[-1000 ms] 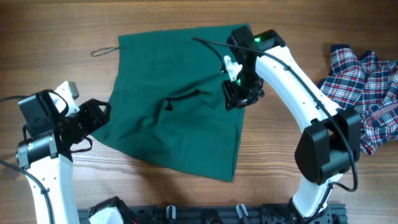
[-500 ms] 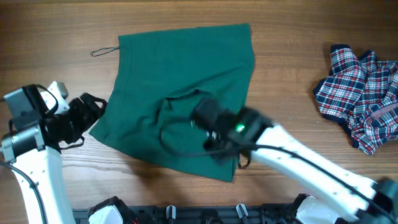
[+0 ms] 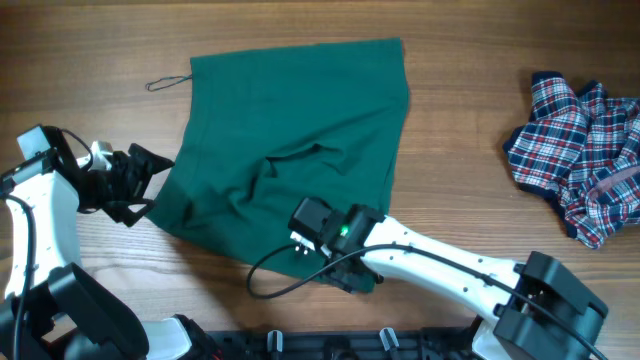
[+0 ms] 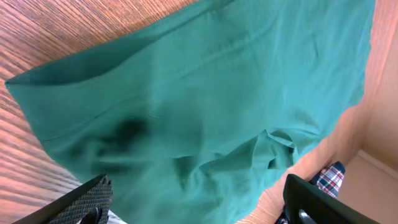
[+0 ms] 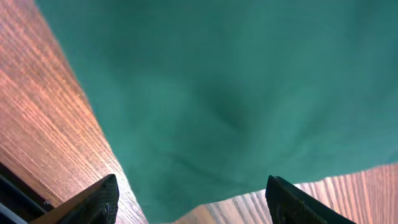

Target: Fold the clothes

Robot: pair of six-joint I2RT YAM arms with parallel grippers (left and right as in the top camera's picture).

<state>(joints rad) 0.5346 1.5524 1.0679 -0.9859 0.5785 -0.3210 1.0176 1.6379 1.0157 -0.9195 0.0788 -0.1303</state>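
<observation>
Wooden table (image 3: 470,150); green garment (image 3: 290,150) spread; right claw (image 3: 342,272) hides near corner

Right edge cuts plaid garment (image 3: 572,145) — right arm (image 3: 440,262) hides green garment (image 3: 290,140) near corner.

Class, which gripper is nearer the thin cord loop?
Left. The left gripper is below the cord loop, beside the left edge of the green garment; the right gripper hangs over its bottom edge.

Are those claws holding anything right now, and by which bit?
Nothing is held: the left gripper and right gripper both have open jaws near the plain dark green cloth garment.
</observation>
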